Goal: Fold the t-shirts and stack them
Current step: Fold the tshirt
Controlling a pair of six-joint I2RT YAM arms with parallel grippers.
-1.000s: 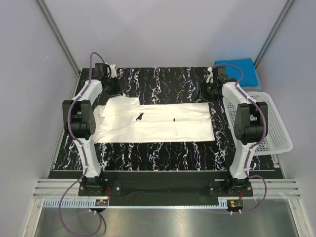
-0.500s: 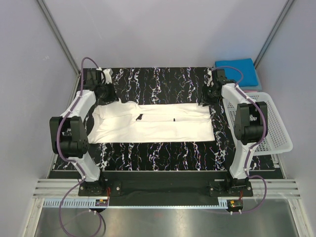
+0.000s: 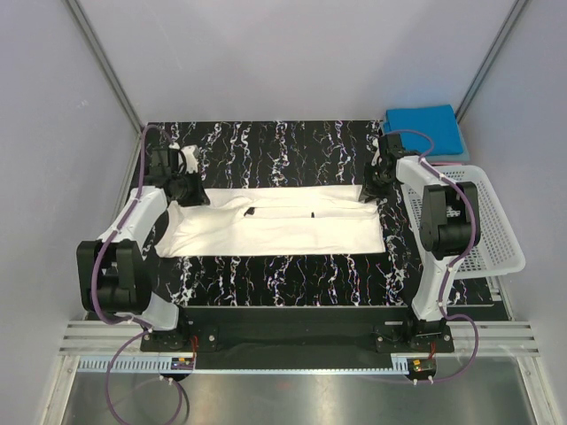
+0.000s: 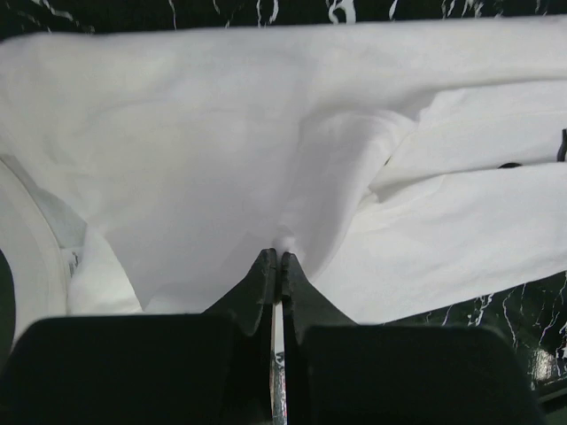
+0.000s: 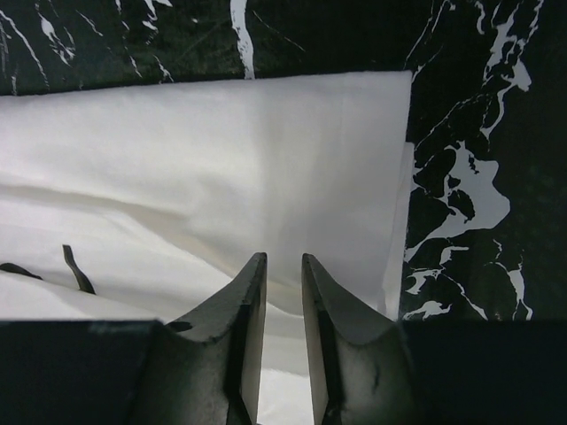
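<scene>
The white t-shirt point(image 3: 283, 226) lies as a long folded strip across the black marbled mat point(image 3: 283, 146), its small black print near the middle. My left gripper point(image 3: 198, 196) is at the shirt's back left end. In the left wrist view it point(image 4: 279, 257) is shut, pinching a fold of the white cloth point(image 4: 221, 133). My right gripper point(image 3: 368, 190) is over the shirt's back right corner. In the right wrist view its jaws point(image 5: 281, 261) stand narrowly apart over the cloth point(image 5: 266, 150). The blue t-shirt point(image 3: 423, 124) lies folded at the back right. The red t-shirt is out of view.
A white lattice basket point(image 3: 492, 235) stands off the mat's right edge, beside the right arm. Grey walls close in the back and both sides. The left arm's elbow reaches out to the mat's near left.
My left gripper has moved nearer and slightly left with the cloth in it, and the shirt's left end is now narrower. The left elbow swung down and left. The right gripper shifted slightly nearer.
</scene>
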